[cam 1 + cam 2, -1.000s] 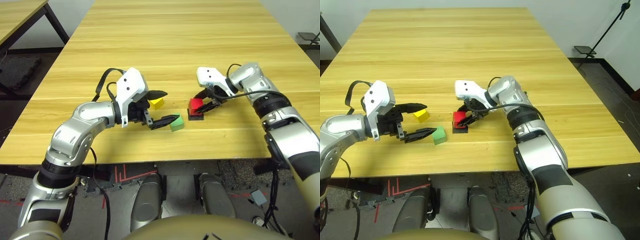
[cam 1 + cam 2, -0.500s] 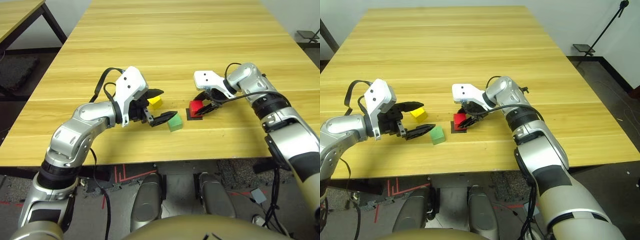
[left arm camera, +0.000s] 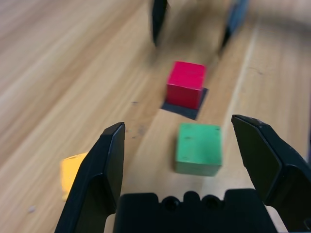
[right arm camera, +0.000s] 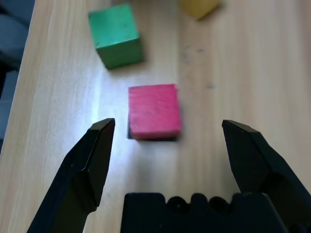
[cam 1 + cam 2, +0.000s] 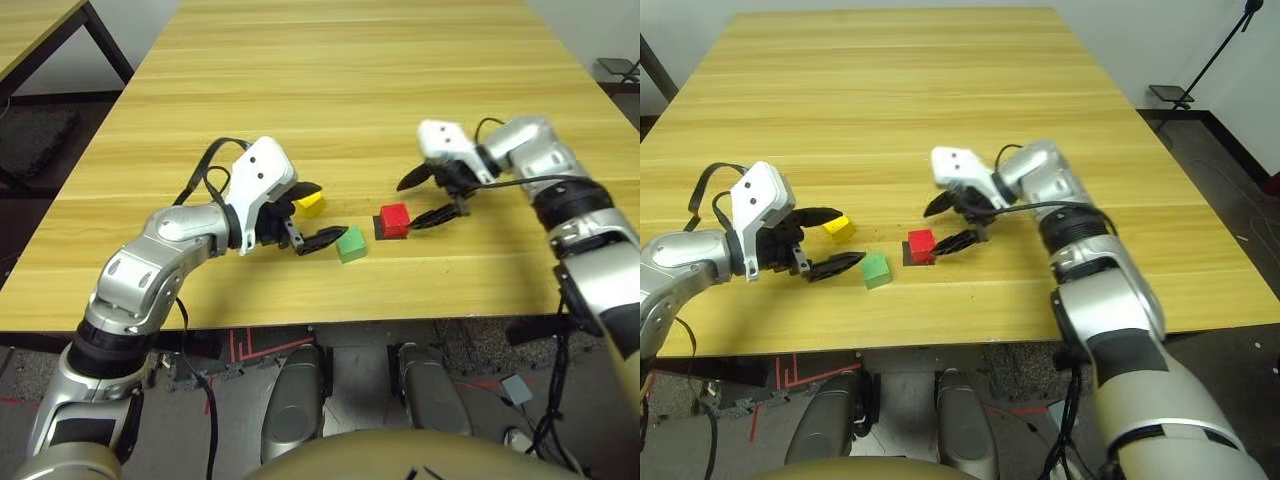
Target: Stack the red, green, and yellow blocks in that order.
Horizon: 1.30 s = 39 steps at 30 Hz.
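Note:
The red block point(image 5: 394, 219) sits on a flat black square patch point(image 3: 184, 104) near the middle of the table. The green block point(image 5: 351, 244) lies just to its left, and the yellow block point(image 5: 309, 204) lies further left and back. My right gripper point(image 5: 426, 199) stands open just right of the red block, touching nothing, its fingers point(image 4: 93, 160) spread wide. My left gripper point(image 5: 315, 214) is open, facing the green block point(image 3: 198, 148), which lies a little ahead of its fingertips. The yellow block point(image 3: 74, 170) lies by one left finger point(image 3: 107, 160).
The wooden table point(image 5: 360, 90) stretches wide and bare behind the blocks. A second table point(image 5: 40, 25) stands at the far left with dark floor between. The table's front edge point(image 5: 300, 318) runs close below the blocks.
My right gripper let go of the red block, opened wide and drew back to the right. The red block stays on the black patch. My left gripper held its place, open.

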Available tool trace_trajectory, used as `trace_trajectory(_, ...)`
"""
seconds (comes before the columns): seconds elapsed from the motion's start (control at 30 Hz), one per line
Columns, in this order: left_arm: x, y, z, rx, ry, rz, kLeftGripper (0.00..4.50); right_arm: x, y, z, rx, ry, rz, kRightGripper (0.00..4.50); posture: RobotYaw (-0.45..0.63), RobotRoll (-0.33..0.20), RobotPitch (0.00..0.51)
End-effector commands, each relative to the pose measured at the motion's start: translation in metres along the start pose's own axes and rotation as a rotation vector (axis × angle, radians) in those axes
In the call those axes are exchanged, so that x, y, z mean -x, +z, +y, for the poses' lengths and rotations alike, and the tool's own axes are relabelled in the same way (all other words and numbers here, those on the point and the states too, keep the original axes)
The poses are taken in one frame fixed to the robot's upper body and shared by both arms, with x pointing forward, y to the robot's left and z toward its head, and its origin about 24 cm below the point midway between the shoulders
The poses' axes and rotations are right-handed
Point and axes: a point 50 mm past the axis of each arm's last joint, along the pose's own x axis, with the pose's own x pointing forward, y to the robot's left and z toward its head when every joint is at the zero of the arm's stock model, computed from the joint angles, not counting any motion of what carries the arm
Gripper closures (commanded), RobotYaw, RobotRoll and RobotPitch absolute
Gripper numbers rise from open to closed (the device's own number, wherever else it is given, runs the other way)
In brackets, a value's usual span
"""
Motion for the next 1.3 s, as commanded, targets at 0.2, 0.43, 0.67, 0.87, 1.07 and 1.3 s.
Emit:
trace_trajectory(0.2,-0.018,-0.017,-0.011,0.016,-0.111,0.025,0.00,0.009,0.011,0.021,-0.005,0.076,-0.110,0.05,0.38,-0.165,0.093)
trace_trajectory(0.43,-0.024,-0.032,-0.004,-0.031,-0.155,0.076,0.00,0.011,0.017,0.033,-0.012,0.083,-0.157,0.05,0.30,-0.153,0.093)
trace_trajectory(0.67,-0.032,-0.039,0.005,-0.044,-0.146,0.077,0.00,0.015,0.020,0.042,-0.020,0.067,-0.176,0.05,0.27,-0.149,0.093)
trace_trajectory(0.87,-0.040,-0.048,0.005,-0.020,-0.145,0.071,0.00,0.020,0.019,0.047,-0.031,0.051,-0.186,0.05,0.26,-0.148,0.092)
trace_trajectory(1.07,-0.046,-0.053,0.006,0.020,-0.092,0.061,0.41,0.022,0.017,0.048,-0.050,0.023,-0.192,0.00,0.26,-0.147,0.094)
trace_trajectory(1.3,-0.044,-0.050,0.007,0.025,-0.039,0.073,2.44,0.024,0.014,0.046,-0.061,-0.007,-0.190,0.00,0.27,-0.144,0.093)
